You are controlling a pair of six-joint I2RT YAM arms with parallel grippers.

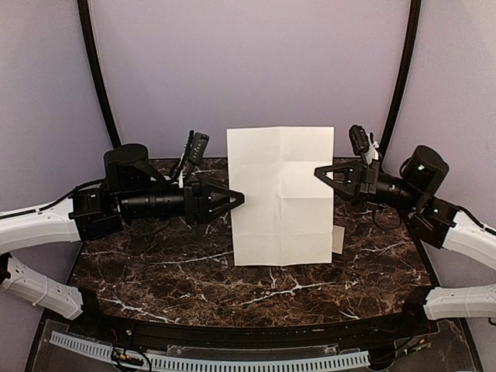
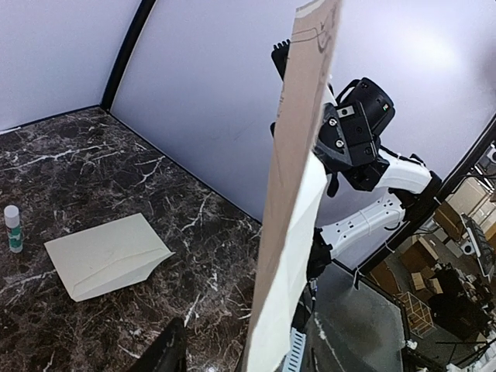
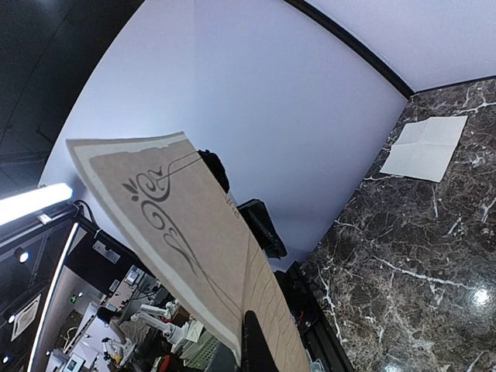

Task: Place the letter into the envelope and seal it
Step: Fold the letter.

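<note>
We see letter (image 1: 280,194) upright, right end effector (image 1: 317,171) clenched on it, left end effector (image 1: 242,199) released; envelope (image 2: 105,256) on worktop (image 1: 155,271); insertion, sealing pending.

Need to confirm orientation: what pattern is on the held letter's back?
The letter shows a dark swirling flourish on tan; clearest in the right wrist view.

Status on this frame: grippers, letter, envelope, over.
Right gripper shut on letter, right edge, sheet upright over table. Left gripper open at its left edge. Envelope flat on table, letter not in. Glue stick stands apart.
</note>
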